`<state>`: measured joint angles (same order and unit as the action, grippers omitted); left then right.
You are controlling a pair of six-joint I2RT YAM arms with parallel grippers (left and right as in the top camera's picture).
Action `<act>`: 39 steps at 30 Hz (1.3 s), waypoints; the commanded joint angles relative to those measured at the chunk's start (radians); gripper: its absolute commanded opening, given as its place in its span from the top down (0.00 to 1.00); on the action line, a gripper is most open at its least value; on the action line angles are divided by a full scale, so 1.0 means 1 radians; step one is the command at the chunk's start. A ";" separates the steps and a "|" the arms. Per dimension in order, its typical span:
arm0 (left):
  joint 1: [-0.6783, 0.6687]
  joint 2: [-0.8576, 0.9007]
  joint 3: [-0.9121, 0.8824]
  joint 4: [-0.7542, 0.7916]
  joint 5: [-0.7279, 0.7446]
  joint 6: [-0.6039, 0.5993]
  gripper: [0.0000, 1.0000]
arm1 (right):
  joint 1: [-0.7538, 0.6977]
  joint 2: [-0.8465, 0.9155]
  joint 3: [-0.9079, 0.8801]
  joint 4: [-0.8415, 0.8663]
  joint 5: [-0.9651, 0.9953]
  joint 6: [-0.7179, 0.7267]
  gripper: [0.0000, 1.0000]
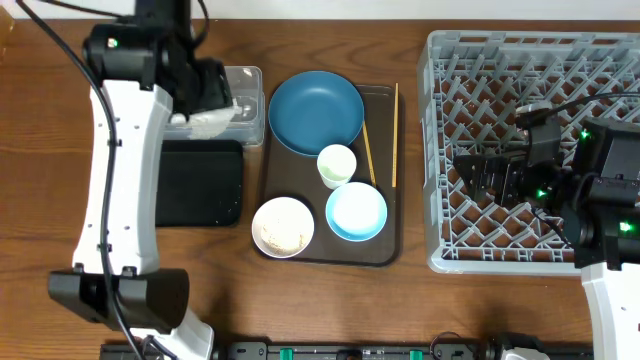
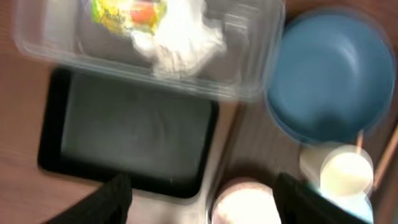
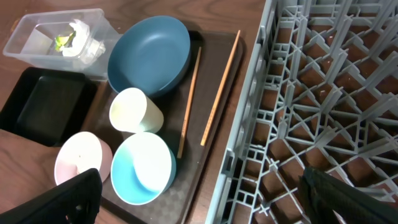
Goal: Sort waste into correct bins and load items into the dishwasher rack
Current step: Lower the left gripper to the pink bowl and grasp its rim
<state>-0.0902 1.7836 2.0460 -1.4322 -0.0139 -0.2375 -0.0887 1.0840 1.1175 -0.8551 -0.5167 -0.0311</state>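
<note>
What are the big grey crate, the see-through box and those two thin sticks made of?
Crate: looks like moulded plastic, matt grey, uniform lattice. Box: clear glossy plastic; the rubbish shows through its walls. Sticks: probably wood or bamboo, dull light brown; no grain visible.

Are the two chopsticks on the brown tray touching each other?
Apart: right wrist view shows bare tray between the plate-side chopstick and the rack-side chopstick.

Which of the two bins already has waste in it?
The clear plastic tub: it holds the crumpled tissue and the snack wrapper. The black tray beside it looks empty.
</note>
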 commanded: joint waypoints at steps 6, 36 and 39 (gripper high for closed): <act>-0.124 -0.055 -0.150 -0.092 0.030 -0.039 0.25 | -0.002 -0.004 0.023 0.005 -0.003 -0.011 0.01; -0.463 -0.258 -1.042 0.555 0.324 0.341 0.31 | -0.002 -0.004 0.023 -0.003 -0.004 -0.007 0.01; -0.479 -0.211 -1.043 0.553 0.253 0.320 0.34 | -0.002 -0.004 0.023 -0.010 -0.004 -0.007 0.01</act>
<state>-0.5598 1.5288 1.0019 -0.8772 0.3023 0.0605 -0.0887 1.0840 1.1198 -0.8574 -0.5163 -0.0338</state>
